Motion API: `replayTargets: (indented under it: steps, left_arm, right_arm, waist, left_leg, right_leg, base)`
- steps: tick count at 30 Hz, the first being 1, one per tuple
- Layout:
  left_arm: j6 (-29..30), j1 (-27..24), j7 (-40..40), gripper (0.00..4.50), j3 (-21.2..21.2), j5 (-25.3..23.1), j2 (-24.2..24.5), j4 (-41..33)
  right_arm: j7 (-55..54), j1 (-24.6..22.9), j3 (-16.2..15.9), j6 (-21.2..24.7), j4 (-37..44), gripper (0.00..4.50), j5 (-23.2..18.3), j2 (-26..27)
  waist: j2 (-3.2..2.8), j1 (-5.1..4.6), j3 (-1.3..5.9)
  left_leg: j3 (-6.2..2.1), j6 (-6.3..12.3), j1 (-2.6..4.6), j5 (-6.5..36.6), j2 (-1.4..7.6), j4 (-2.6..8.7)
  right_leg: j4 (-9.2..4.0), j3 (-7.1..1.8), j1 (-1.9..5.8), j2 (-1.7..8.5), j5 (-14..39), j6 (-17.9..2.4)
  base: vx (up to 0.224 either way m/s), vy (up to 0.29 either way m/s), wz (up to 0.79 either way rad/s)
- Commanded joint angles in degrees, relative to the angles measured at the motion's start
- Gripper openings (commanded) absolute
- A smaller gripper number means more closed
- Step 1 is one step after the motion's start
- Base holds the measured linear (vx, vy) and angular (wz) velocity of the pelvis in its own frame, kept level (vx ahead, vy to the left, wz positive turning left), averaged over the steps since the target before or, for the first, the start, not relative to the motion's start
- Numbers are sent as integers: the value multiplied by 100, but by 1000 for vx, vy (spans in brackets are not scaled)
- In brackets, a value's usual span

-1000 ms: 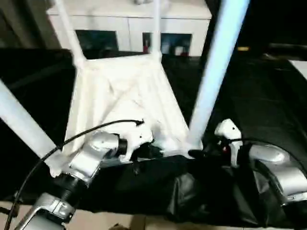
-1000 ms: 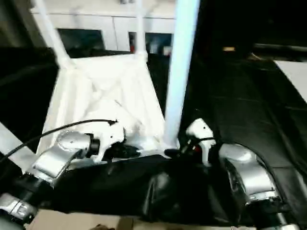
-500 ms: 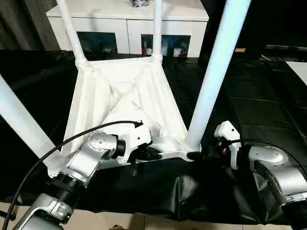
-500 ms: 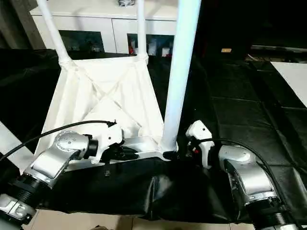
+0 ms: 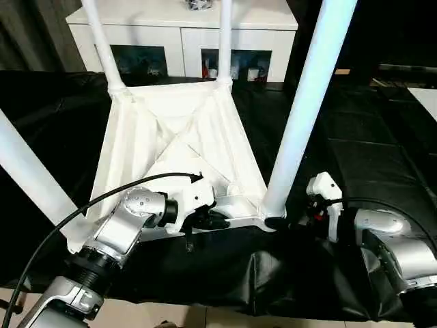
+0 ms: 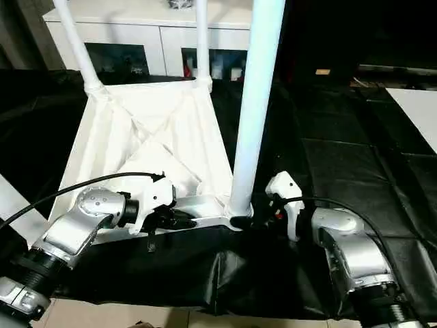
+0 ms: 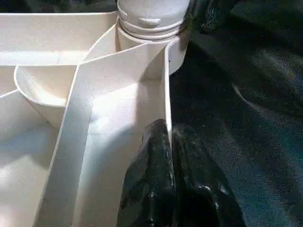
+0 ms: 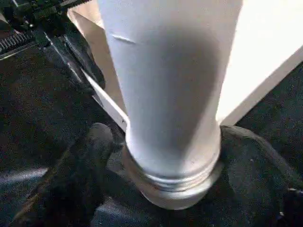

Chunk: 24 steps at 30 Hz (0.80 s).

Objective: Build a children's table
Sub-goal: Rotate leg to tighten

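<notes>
The children's table lies upside down on black sheeting, its ribbed white tabletop (image 5: 179, 140) facing up. Legs stand in the corner sockets: two thin ones at the far corners (image 5: 102, 48) (image 5: 224, 37), one at the near left (image 5: 27, 174) and one at the near right (image 5: 304, 102). My left gripper (image 5: 212, 220) is shut on the tabletop's near rim, and its fingertips (image 7: 154, 142) pinch the thin wall (image 7: 167, 85). My right gripper (image 5: 276, 222) is open, one finger (image 8: 90, 156) on each side of the near right leg's base (image 8: 173, 118).
A white cabinet with glass doors (image 5: 184, 41) stands behind the table. Black sheeting (image 5: 355, 157) spreads to the right, with a flat white board (image 6: 416, 109) at its far right edge. A black cable (image 5: 68, 219) loops over my left forearm. Pale floor (image 5: 205, 318) borders the front.
The head view has steadied and shifted slightly. The table, its legs and both arms keep their places.
</notes>
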State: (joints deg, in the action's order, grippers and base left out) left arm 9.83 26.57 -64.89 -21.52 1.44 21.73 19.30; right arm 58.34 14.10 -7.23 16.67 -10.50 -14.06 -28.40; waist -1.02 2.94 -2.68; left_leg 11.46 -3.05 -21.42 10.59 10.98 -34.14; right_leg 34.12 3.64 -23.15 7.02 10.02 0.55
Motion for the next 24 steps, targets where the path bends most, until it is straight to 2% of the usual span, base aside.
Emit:
replayTargets:
  steps: [1,7,17,24]
  left_arm:
    - [-32,-88,-82,0,-192,-48,-56,43]
    - [-66,-76,-62,0,-178,-75,-52,86]
    - [-77,-64,-71,0,-156,-69,-53,123]
    - [-79,-64,-90,0,-155,-88,-33,144]
  right_arm:
    - [171,104,-97,-116,106,374,-81,53]
    - [219,133,-125,-166,-44,374,-39,46]
    - [268,167,-85,-99,-141,282,-126,145]
    - [263,163,-120,-125,-198,267,-67,188]
  waist:
    - [105,-11,366]
    - [113,-10,367]
    - [117,-3,372]
    - [119,-8,372]
  left_leg:
    - [-69,368,60,1181,191,414]
    - [-67,375,60,1196,189,410]
    - [-67,401,64,1135,189,406]
    - [-68,371,68,1184,188,408]
  right_leg:
    - [-352,-187,253,110,1203,-1246]
    - [-354,-185,254,113,1214,-1258]
    - [-340,-182,258,108,1142,-1290]
    - [-350,-182,258,111,1246,-1260]
  base:
    - [0,0,0]
    - [0,0,0]
    - [0,0,0]
    - [0,0,0]
